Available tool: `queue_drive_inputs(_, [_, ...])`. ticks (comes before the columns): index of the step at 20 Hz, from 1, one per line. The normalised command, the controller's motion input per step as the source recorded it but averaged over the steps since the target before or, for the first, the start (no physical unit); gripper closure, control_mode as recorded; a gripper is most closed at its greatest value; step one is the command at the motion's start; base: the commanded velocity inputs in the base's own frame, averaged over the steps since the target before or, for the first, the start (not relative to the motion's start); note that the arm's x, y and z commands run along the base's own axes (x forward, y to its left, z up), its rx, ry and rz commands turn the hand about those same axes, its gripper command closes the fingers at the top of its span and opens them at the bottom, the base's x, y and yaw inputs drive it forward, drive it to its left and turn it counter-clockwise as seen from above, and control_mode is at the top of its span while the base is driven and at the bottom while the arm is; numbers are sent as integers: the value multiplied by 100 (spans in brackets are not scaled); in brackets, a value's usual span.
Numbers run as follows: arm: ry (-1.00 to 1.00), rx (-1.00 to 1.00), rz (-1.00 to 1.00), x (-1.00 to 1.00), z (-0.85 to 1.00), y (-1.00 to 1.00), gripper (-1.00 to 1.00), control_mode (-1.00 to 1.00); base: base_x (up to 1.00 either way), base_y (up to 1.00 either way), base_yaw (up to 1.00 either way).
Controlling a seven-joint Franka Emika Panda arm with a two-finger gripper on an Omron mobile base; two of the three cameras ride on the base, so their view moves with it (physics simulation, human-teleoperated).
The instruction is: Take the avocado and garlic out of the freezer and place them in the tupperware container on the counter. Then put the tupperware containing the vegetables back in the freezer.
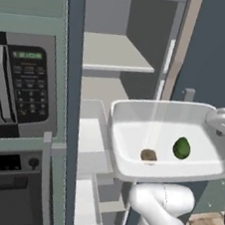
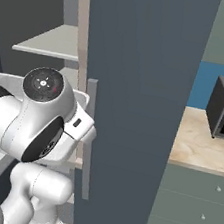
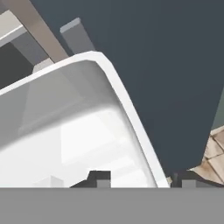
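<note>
The tupperware container (image 1: 131,137) hangs at the open freezer (image 1: 116,60), level with its pale shelves, its right rim at the fingers (image 3: 140,177). Inside it lie two things: one garlic (image 1: 149,155) on the left, farther from the fingers, and one avocado (image 1: 181,147) just right of it, nearer them, the two apart. In the hand view the two finger tips stand on either side of the container's rim, one inside the tub and one outside; whether they pinch it or stand loose cannot be told. To the right, past the freezer door, runs the kitchen counter.
</note>
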Motion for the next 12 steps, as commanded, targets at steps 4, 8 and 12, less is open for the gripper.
queue_drive_inputs(4, [1,0,-3,0,0,18,100,-100,0,0,0])
queue_drive_inputs(8, [2,0,-1,0,5,-3,100,-100,0,0,0])
queue_drive_inputs(12, [0,0,-5,0,36,-33,100,-100,0,0,0])
